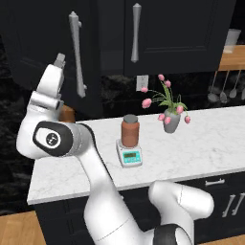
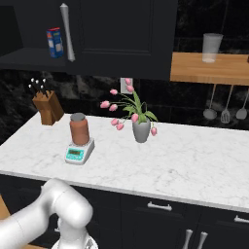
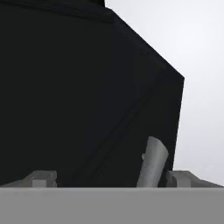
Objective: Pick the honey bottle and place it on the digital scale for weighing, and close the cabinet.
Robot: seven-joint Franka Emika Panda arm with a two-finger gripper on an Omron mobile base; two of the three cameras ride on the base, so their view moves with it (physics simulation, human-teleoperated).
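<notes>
The pincer (image 1: pixel 59 61) is raised against the open cabinet door (image 1: pixel 43 52), beside its bar handle (image 1: pixel 76 52), presumably to push it shut; its opening cannot be told, and nothing shows in its grasp. The honey bottle (image 1: pixel 130 130) stands upright on the scale (image 1: pixel 129 155) on the counter (image 1: pixel 201 143). Further right, the flower vase (image 1: pixel 171 122) stands clear.

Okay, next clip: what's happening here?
The honey bottle already stands on the digital scale on the marble counter. The arm has its end effector raised against the open cabinet door, beside its long handle. The door is not yet closed.
</notes>
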